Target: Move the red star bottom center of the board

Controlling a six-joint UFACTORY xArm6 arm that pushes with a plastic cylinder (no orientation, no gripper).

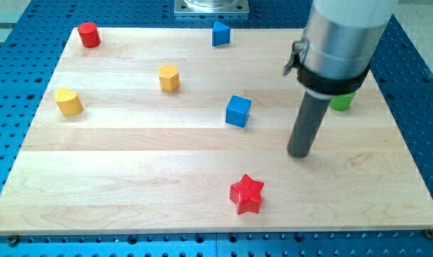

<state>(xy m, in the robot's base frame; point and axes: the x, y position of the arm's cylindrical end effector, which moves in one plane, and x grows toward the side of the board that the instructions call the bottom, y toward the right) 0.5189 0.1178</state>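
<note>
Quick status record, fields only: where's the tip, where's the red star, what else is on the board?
tip: my tip rests on the board, up and to the view's right of the red star, apart from it
target: red star near the bottom edge, slightly right of centre
nearest other block: blue cube, mid-board
top edge: red cylinder at the left corner; blue block near centre
left side: two yellow blocks
right side: green block, partly hidden by the arm
contact: none visible
</note>
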